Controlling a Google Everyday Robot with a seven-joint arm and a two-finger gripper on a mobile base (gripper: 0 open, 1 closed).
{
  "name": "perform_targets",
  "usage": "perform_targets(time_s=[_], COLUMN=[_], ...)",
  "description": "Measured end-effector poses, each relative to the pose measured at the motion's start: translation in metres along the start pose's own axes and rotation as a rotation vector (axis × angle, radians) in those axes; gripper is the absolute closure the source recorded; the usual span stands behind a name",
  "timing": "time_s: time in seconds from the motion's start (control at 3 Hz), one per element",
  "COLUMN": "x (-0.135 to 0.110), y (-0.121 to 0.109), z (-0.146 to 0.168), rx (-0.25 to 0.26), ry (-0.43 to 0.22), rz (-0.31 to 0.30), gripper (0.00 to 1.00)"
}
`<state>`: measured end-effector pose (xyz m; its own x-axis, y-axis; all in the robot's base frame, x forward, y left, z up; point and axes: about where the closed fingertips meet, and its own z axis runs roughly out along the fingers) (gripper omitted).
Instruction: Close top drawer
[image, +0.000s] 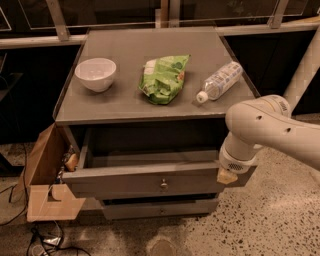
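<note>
The gripper (226, 176) sits at the right end of the top drawer (150, 181) front; whether it is wide or narrow cannot be told. The drawer stands pulled out, stretching left from it. Above and to its left, a bowl (95, 74), a bag (164, 77) and a bottle (220, 81) lie on the bench (125, 106).

One high, near camera faces the top drawer (135, 181), claw (227, 176) at its right corner.

One bowl (95, 74), one bottle (220, 81), gripper (227, 175) at top drawer (145, 182)
</note>
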<state>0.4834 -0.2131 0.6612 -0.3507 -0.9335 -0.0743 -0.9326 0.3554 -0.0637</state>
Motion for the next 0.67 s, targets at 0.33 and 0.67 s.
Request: perform_targets(time_s=[0.33, 0.67], x=[0.0, 0.0], y=[0.0, 0.0], z=[0.0, 0.0], rx=[0.0, 0.0], ry=[0.0, 0.0], rz=[0.0, 0.0], gripper=[0.08, 0.0])
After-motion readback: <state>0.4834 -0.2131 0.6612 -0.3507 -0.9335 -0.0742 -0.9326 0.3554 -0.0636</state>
